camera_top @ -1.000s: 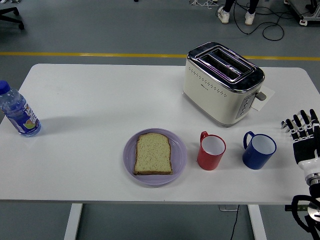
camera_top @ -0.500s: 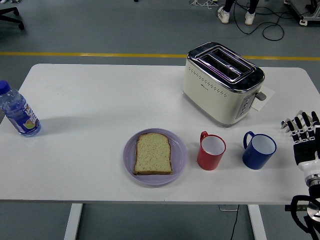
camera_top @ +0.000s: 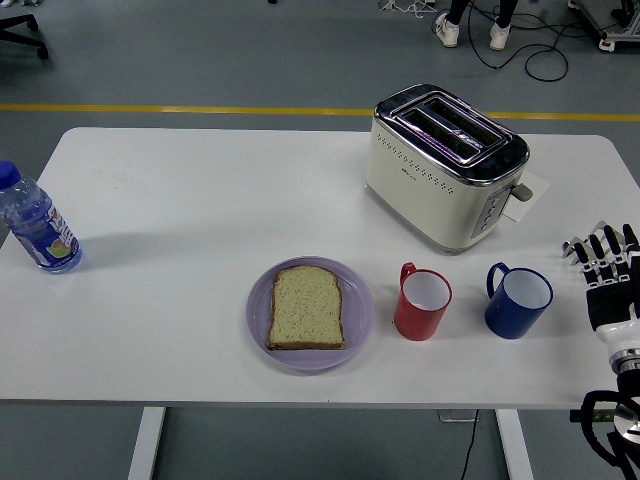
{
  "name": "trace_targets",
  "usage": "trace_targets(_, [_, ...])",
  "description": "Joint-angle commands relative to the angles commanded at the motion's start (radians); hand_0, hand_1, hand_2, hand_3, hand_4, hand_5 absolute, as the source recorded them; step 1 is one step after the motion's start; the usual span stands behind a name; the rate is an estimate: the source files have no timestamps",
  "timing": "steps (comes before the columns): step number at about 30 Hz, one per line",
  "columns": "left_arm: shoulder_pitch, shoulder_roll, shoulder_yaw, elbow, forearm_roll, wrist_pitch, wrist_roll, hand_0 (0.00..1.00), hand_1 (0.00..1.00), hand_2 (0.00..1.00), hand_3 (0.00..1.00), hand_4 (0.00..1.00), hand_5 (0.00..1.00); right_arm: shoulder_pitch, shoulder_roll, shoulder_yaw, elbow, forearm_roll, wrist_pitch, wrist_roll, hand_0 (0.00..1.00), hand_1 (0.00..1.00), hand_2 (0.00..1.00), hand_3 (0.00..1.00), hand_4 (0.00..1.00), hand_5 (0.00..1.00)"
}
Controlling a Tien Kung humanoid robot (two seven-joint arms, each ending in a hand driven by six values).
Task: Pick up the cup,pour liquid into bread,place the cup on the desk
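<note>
Drawn back slightly toward the right edge compared with a second ago, and now hanging there: right hand (camera_top: pixel 606 268), fingers spread upward, holding nothing. No change among the objects.

Nearest cup to that hand: blue cup (camera_top: pixel 519 301), upright near the front edge, handle turned left and away from the hand. Lies to the hand's left, close but apart. Just left of it, red cup (camera_top: pixel 422 302), also upright, handle likewise on its left. Unclear from the task which cup is meant; probably the blue one, judged by reach. Further left, bread (camera_top: pixel 307 307) flat on a purple plate (camera_top: pixel 360 318). Behind the cups, toaster (camera_top: pixel 444 163). Far left, water bottle (camera_top: pixel 36 224). All on the white table (camera_top: pixel 200 190). Left hand out of view.
</note>
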Motion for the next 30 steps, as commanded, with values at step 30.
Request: trace_targets(30, [0.012, -0.001, 0.023, 0.001, -0.006, 0.0, 0.0, 0.632, 0.638, 0.65, 0.503, 0.239, 0.866, -0.009, -0.006, -0.011, -0.006, 0.009, -0.003, 0.0, 0.582, 0.507, 0.617, 0.598, 0.593, 0.13])
